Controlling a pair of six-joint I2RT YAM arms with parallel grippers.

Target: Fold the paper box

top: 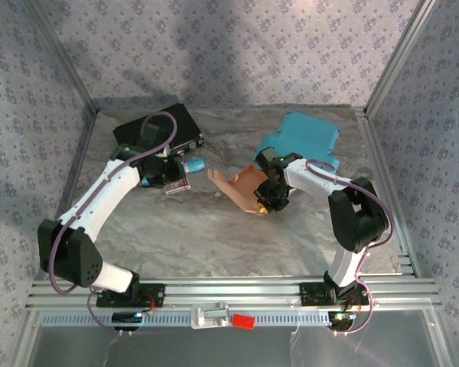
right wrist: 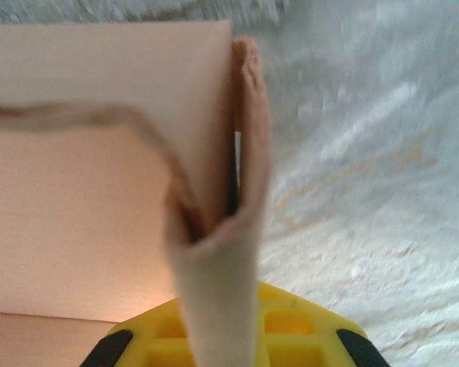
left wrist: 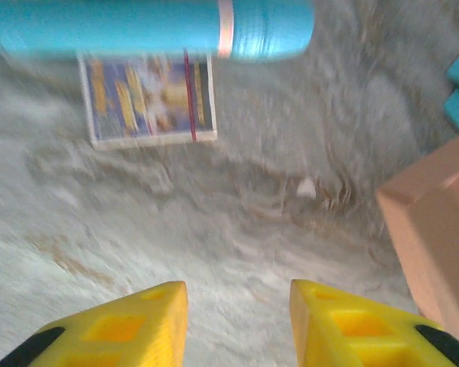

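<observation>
Items on the marbled table point(top: 214, 252): one peach paper box point(top: 239, 186), one teal box point(top: 306, 141), one black case point(top: 157, 126), one teal cylinder point(left wrist: 149, 27), one printed card point(left wrist: 149, 99). The paper box lies at table centre, part-folded, walls raised. The right arm bends inward, and the right gripper point(top: 271, 200) is clamped on a flap of the paper box. The left arm reaches forward. The left gripper point(left wrist: 239, 298) points at bare table near the card, fingers parted, gripping nothing.
</observation>
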